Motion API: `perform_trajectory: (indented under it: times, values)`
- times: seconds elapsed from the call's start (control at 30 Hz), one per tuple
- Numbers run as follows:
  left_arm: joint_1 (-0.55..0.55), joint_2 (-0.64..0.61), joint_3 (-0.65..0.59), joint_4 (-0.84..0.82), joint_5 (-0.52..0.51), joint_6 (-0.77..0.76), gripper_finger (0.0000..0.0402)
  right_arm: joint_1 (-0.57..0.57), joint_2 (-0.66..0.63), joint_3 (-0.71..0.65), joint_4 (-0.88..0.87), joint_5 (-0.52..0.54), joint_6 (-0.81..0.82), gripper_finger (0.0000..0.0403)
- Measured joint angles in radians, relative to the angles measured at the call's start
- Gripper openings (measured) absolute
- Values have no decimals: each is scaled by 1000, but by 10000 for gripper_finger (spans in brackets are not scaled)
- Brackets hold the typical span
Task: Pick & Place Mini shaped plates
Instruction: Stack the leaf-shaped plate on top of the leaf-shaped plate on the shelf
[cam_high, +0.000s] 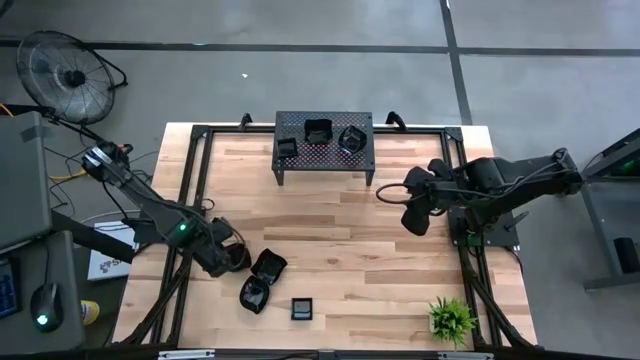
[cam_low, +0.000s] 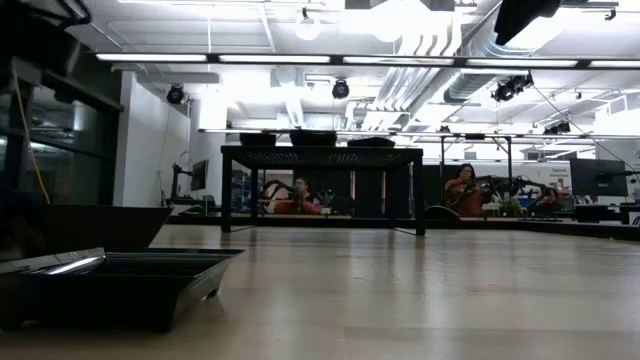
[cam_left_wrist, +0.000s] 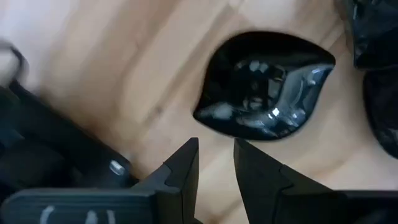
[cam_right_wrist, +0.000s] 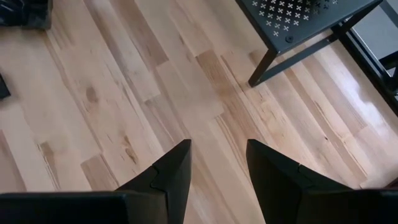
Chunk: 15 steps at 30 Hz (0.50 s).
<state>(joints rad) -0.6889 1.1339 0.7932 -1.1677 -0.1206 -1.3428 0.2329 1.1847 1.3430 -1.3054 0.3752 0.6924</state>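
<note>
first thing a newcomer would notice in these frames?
Probably the black perforated stand at the table's far edge, carrying three mini shaped plates. Next, the left gripper low over the near-left boards, jaws slightly apart and empty, just short of a glossy leaf-shaped plate, with more plates beside it. The right gripper hangs open over bare wood, right of the stand.

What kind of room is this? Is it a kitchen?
Probably not a kitchen. It looks like a robot lab or workshop: two robot arms work over a wooden table, more benches with people sitting at them stand behind it, and bare pipes and strip lights run across the ceiling.
</note>
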Motion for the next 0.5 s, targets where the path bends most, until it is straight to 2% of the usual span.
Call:
perform_trajectory:
  times: [0.2,0.3,0.4,0.5]
  values:
    - [-61,0,-40,102,71,-314,97,0,0,0,-6,0,5,149]
    - [-58,0,-49,147,58,-348,97,0,0,0,-6,2,7,149]
    - [-57,0,-51,163,2,-364,97,0,0,0,-6,6,10,149]
    - [-57,9,-51,151,9,-365,97,0,-1,0,-6,9,31,149]
